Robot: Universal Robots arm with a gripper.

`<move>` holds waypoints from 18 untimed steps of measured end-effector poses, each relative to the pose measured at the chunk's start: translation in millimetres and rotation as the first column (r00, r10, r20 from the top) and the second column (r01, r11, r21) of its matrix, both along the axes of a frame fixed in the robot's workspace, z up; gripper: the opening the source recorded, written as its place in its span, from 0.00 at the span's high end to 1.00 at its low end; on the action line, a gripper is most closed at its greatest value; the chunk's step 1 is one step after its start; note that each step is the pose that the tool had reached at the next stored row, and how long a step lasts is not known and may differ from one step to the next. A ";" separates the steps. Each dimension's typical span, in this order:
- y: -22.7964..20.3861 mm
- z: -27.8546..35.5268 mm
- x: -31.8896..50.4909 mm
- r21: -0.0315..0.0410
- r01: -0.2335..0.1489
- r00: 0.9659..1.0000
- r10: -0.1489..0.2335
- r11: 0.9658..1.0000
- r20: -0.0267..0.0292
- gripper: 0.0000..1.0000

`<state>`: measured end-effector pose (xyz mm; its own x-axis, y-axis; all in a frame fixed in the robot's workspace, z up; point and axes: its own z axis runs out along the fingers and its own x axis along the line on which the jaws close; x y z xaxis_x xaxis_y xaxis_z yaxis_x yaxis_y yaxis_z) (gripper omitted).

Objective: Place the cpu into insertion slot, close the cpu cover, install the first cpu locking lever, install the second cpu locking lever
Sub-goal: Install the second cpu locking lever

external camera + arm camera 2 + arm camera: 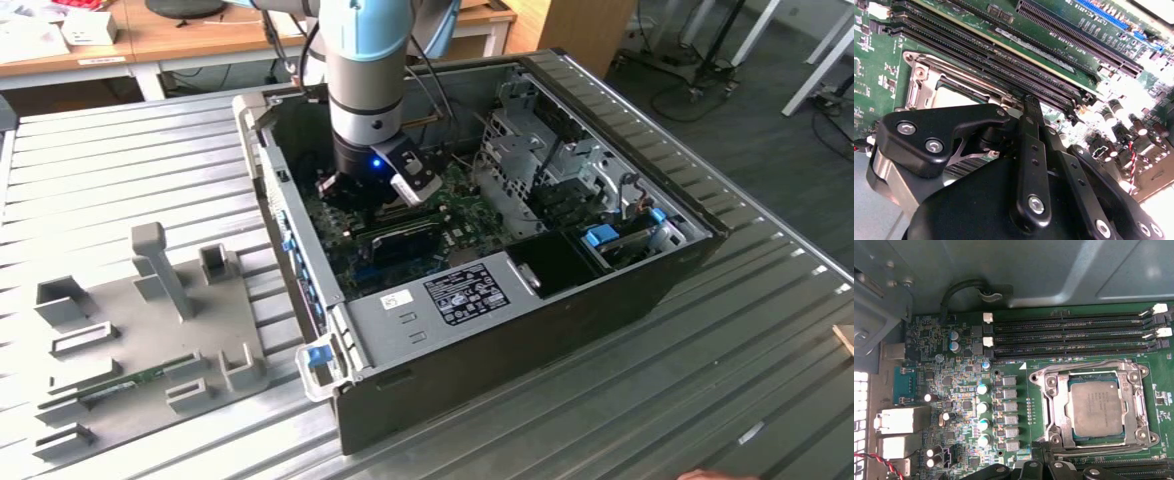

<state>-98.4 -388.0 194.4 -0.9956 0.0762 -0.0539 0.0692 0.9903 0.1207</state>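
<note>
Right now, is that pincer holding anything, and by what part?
Nothing seems held: the cpu already lies in the insertion slot, apart from the pincer.

cpu [954,97] mostly hidden, perhaps behind gripper [1030,107]

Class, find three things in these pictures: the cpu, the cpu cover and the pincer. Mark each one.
cpu [1097,407]: first wrist view, middle of its silver-grey top.
cpu cover [1053,412]: first wrist view, metal frame bar beside the chip.
pincer [1030,107]: second wrist view, at the fingertips.
</note>
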 end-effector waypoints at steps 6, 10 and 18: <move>0.0 -0.1 0.0 -0.002 0.000 1.000 0.000 1.000 0.000 0.90; 0.5 0.0 0.0 -0.004 0.000 1.000 0.000 1.000 0.000 0.90; 6.1 -0.1 0.0 -0.008 0.000 1.000 0.000 1.000 0.000 0.90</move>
<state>-98.4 -381.9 194.3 -0.9957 0.0753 -0.0546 0.0688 0.9913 0.1123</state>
